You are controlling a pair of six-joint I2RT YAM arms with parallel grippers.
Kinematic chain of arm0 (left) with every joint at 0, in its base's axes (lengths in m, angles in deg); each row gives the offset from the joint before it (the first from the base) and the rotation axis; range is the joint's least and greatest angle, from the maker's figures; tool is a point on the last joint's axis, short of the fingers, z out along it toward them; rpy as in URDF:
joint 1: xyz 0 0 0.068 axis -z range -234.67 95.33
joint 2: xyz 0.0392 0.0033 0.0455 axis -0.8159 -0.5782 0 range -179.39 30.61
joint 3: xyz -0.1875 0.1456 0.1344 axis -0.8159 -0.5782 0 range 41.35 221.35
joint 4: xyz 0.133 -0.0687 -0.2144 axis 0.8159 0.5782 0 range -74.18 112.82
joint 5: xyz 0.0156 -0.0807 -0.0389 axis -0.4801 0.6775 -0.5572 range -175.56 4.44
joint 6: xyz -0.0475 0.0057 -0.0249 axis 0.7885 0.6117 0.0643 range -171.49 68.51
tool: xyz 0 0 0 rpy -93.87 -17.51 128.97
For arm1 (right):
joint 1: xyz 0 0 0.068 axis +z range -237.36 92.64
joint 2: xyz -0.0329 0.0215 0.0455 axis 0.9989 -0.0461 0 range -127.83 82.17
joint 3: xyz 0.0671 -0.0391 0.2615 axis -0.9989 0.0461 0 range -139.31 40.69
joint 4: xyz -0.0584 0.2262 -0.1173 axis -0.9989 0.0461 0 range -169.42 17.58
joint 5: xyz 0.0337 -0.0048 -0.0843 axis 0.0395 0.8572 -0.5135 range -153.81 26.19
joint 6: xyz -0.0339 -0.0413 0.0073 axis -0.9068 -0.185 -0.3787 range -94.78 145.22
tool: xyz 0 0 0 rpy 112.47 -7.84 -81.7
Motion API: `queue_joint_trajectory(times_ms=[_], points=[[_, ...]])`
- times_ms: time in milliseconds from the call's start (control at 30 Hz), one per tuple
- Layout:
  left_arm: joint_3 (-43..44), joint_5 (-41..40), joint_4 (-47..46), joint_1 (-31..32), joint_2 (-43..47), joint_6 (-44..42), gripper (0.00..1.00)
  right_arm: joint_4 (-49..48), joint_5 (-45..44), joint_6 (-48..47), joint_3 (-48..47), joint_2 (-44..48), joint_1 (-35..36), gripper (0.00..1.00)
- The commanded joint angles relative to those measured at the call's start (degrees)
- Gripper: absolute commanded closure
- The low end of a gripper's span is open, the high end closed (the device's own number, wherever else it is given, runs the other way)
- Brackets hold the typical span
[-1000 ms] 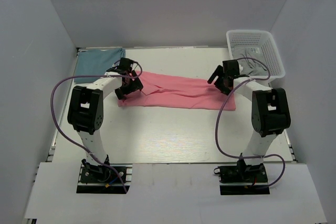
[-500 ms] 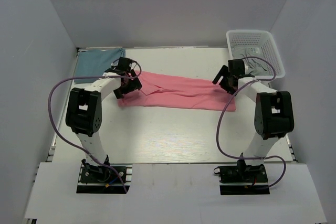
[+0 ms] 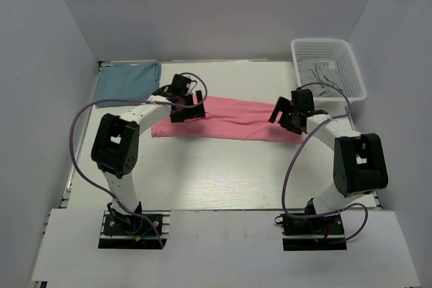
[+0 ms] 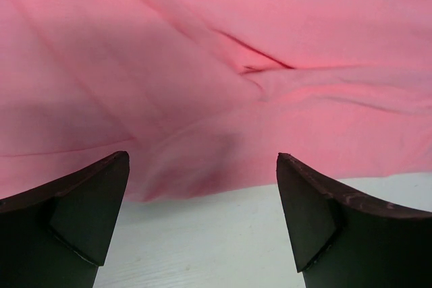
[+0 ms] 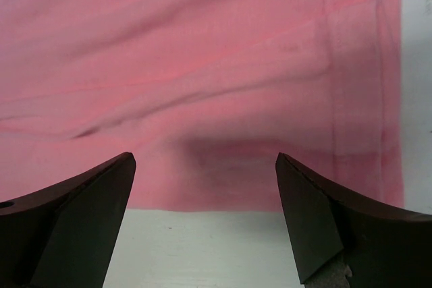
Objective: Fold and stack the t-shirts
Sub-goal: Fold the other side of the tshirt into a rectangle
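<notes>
My left hand (image 4: 202,160) and right hand (image 5: 204,158) are both open and empty, above the pink shirt (image 3: 233,118), which lies as a long strip on the worktop (image 3: 216,173). The blue shirt (image 3: 126,77) lies folded beyond my left hand. I think the pink one needs more folds, then stacking.

A salmon pink t-shirt (image 3: 233,118) lies folded into a long band across the middle of the white tabletop (image 3: 216,173), with the left hand (image 3: 185,106) low over its left end and the right hand (image 3: 287,114) low over its right end. A teal-blue t-shirt (image 3: 125,79) lies flat in the far left corner, and a white mesh basket (image 3: 329,46) in the far right corner holds a crumpled grey cloth (image 3: 324,75).
</notes>
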Motion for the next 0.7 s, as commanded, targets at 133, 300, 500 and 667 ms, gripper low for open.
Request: queue_joint_trajectory(times_ms=[133, 300, 500, 667], points=[[7.2, -17.4, 7.3, 6.2, -3.1, -9.4, 0.00, -2.6, 6.9, -0.6, 1.1, -3.5, 0.3, 0.10], [8.9, -27.8, 7.7, 6.8, -5.6, -11.9, 0.00, -3.3, 7.2, -0.6, 1.4, -3.9, 0.3, 0.10], [18.0, -31.5, 13.8, 7.9, -16.8, -12.5, 0.00, -3.2, 8.0, -0.9, 1.2, -4.7, -0.1, 0.10], [16.7, -30.9, 11.7, 7.9, -16.3, -12.0, 0.00, -3.3, 8.4, -0.9, 0.7, -5.1, -0.1, 0.10]])
